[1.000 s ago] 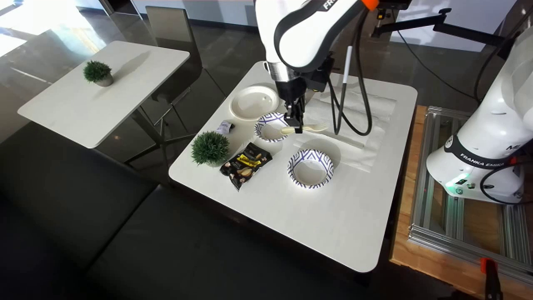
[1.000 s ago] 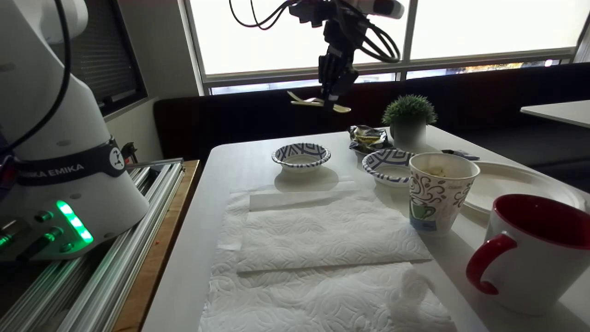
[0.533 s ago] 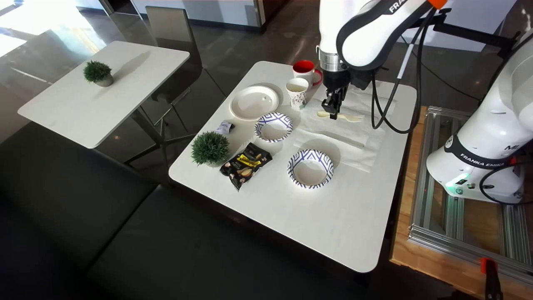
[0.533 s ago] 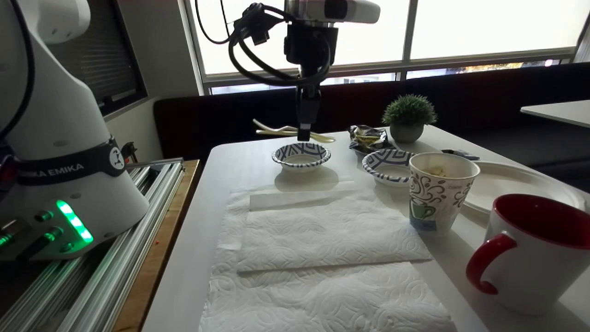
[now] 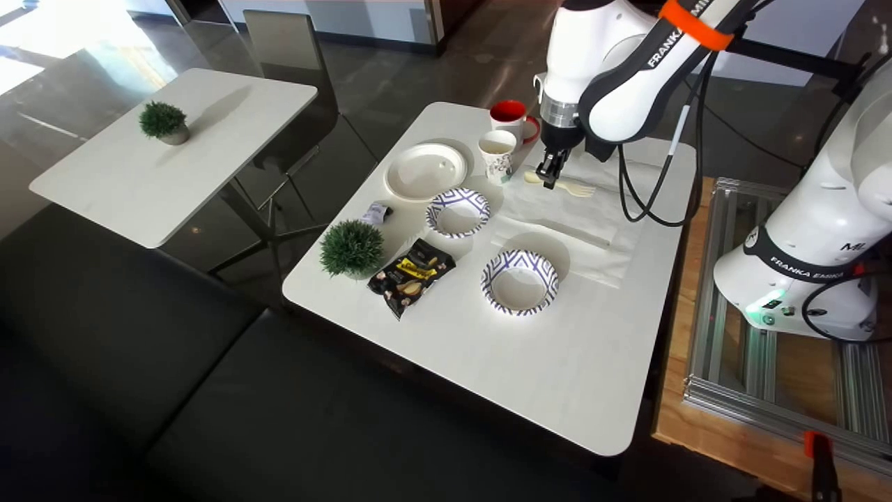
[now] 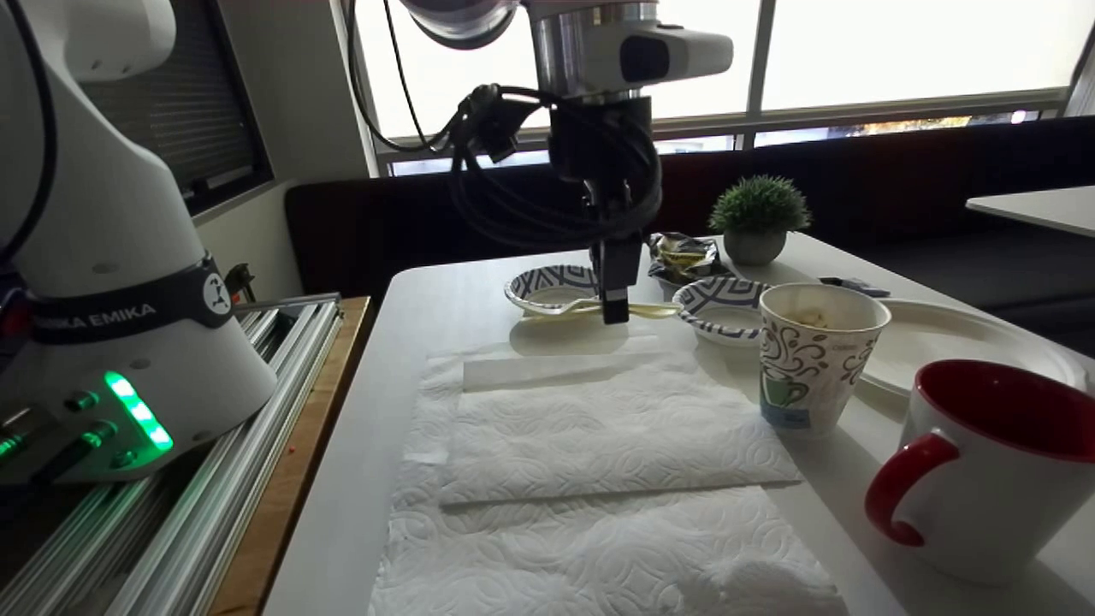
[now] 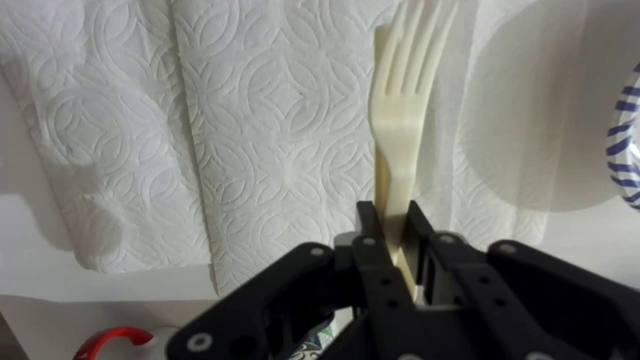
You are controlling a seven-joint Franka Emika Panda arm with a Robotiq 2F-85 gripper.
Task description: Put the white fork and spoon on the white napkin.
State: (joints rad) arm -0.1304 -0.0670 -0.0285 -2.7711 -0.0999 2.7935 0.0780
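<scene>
Currently, the tool (image 7: 391,218) is clamped on the white fork (image 7: 398,127) and the white spoon (image 5: 532,178), its fingers (image 7: 367,218) close together with only the held pieces between them. The fork lies uppermost in the wrist view, and its tines point away from the tool. The spoon sits against the fork, partly hidden by it; its rounded end, visible in both exterior views, projects on the opposite side of the tool from the tines. Both pieces are held raised over the white napkin (image 6: 616,436) and apart from its surface. The napkin lies on the counter (image 5: 557,376) in folded, embossed layers.

A patterned bowl (image 5: 520,288) stands just beside the napkin; another patterned bowl (image 5: 458,217) stands between it and the round plate (image 5: 422,173). A paper cup (image 6: 808,381) stands just beside the napkin's edge, with a red-lined mug (image 6: 997,479) near the cup. A black snack bag (image 5: 409,277) lies beside the potted plant (image 5: 352,246).
</scene>
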